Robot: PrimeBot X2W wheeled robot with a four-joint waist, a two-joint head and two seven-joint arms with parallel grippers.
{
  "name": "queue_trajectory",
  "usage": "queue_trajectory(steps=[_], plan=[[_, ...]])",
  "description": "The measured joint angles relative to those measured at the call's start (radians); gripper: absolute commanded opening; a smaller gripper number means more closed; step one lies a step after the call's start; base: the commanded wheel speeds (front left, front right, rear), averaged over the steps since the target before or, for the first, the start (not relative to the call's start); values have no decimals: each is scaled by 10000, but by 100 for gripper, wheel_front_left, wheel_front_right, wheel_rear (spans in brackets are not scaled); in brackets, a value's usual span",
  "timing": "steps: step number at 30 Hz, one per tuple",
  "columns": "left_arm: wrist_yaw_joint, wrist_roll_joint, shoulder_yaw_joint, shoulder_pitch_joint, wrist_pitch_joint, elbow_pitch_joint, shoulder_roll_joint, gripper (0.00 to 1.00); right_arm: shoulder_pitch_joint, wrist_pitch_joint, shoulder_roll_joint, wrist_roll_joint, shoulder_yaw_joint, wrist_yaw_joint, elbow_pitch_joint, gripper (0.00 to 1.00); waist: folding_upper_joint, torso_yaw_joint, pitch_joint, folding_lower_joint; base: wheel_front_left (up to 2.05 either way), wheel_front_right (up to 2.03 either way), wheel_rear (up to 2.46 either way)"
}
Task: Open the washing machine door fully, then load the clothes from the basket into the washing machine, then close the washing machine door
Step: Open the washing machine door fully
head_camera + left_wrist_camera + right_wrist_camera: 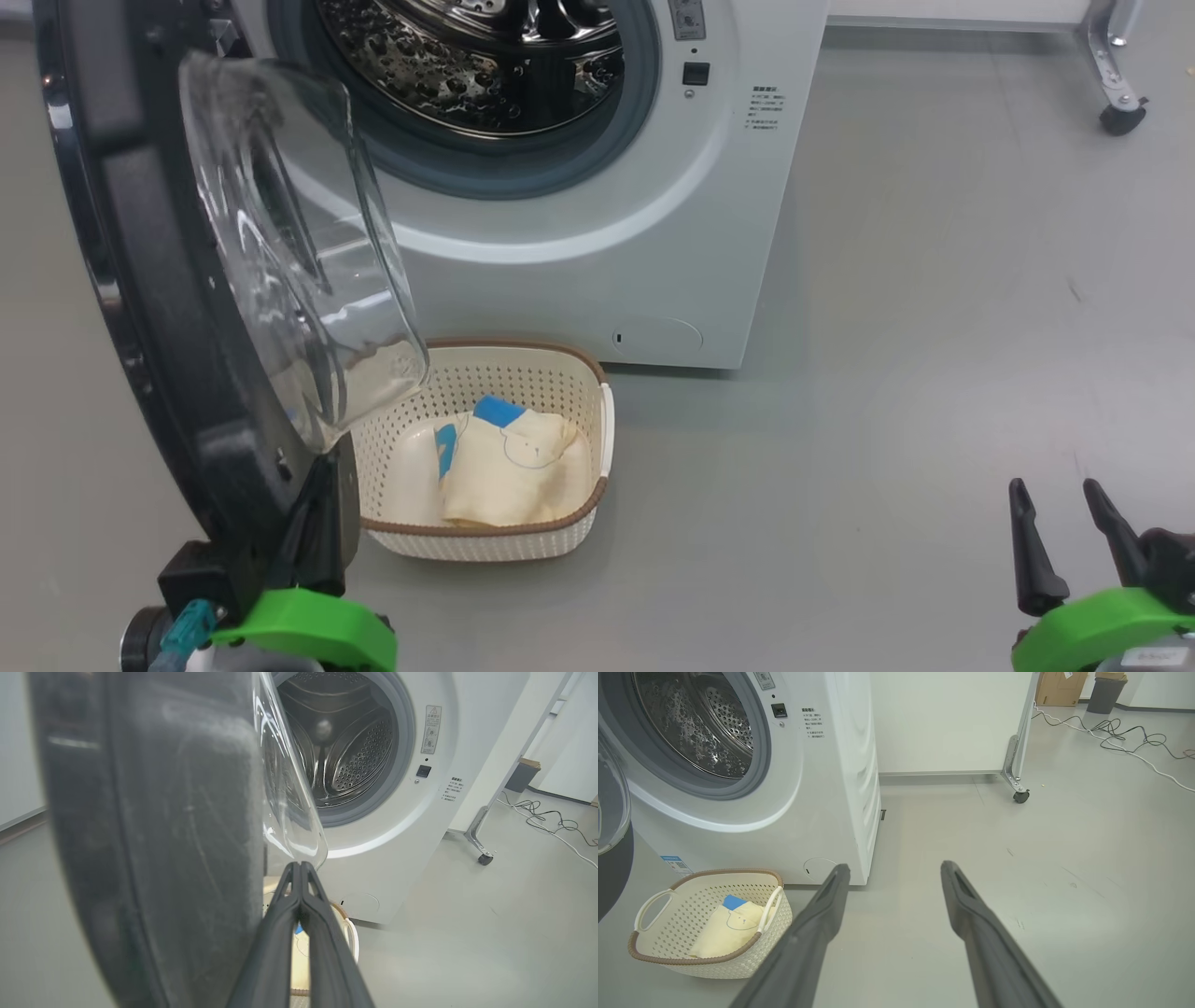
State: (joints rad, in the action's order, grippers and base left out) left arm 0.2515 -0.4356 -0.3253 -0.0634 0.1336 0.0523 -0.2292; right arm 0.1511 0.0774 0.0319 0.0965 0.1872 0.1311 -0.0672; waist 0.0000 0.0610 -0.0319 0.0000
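The washer [579,261] fills 12 o'clock of the head view, its drum [467,56] bare and shining inside the grey gasket [523,177]. The door [121,280] stands swung out at 9 o'clock, edge-on to the camera, with its glass bowl [299,233] bulging toward 3 o'clock.

The basket [485,546] sits on the floor [887,373] at 7 o'clock, just in front of the washer's foot and partly under the bowl. The clothes [504,467] lie folded inside it, cream with blue patches and a thin bear outline.

The left tool [322,464] is at 7 o'clock, 2 fingers pressed flat together with nothing between them. They point up along the door's lower rim. In the left wrist view the left tool [299,864] has its tips just beside the bowl's lower edge, the door [154,835] at 9 o'clock; whether they touch it cannot be told.

The right tool [1055,487] is at 4 o'clock, spread wide and empty, well apart from the basket. In the right wrist view the right tool [896,867] hangs over bare floor, with the basket [714,966] and clothes [728,931] at 8 o'clock, the washer [822,788] at 10 o'clock, a caster [1021,796] at 1 o'clock and cables [1120,732] at 2 o'clock.
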Motion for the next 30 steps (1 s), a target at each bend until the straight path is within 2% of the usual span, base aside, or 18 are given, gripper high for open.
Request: queue_trajectory(steps=[16, 30], plan=[[2, -290, 694, 57, 136, -96, -201, 0, -221, 0, 0, 19, 117, 0, -42, 100, 0, 1073, -189, 0, 0, 0, 0], [2, -512, 1404, -880, 349, 1482, -796, 0, -464, 0, 0, 155, 71, 0, -75, 100, 0, 1759, -345, 0, 0, 0, 0]])
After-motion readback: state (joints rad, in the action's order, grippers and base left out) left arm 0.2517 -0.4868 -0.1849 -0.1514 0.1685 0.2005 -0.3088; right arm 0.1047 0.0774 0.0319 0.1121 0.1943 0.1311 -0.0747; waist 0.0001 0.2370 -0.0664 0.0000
